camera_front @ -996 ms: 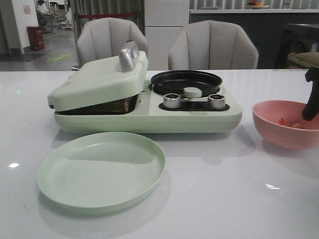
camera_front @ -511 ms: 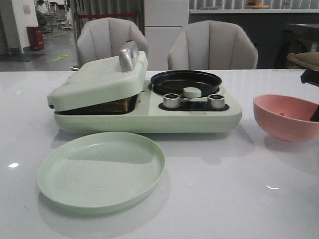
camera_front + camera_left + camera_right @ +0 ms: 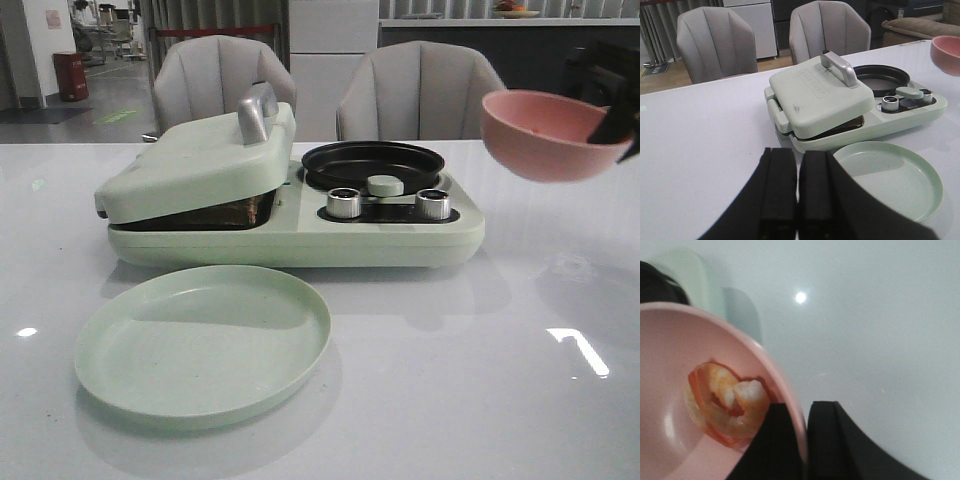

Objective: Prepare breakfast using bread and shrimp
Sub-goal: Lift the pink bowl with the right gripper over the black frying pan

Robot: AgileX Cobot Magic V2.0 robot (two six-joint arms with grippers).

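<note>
My right gripper (image 3: 805, 412) is shut on the rim of a pink bowl (image 3: 540, 135) and holds it in the air to the right of the black round pan (image 3: 373, 162) of the pale green breakfast maker (image 3: 290, 215). Curled orange-pink shrimp (image 3: 725, 402) lie inside the bowl (image 3: 670, 405). The bowl also shows at the edge of the left wrist view (image 3: 946, 54). The maker's sandwich lid (image 3: 195, 160) is lowered, almost shut. The bread shows in the gap. My left gripper (image 3: 797, 187) is shut and empty, over the table near the empty green plate (image 3: 890, 177).
The green plate (image 3: 205, 340) lies in front of the maker. Two knobs (image 3: 344, 203) and a small lever are on the maker's front panel. Two grey chairs (image 3: 425, 90) stand behind the white table (image 3: 480, 380).
My right gripper has lifted the pink bowl off the table and carried it up and slightly left, toward the black pan. The left arm has not moved.
</note>
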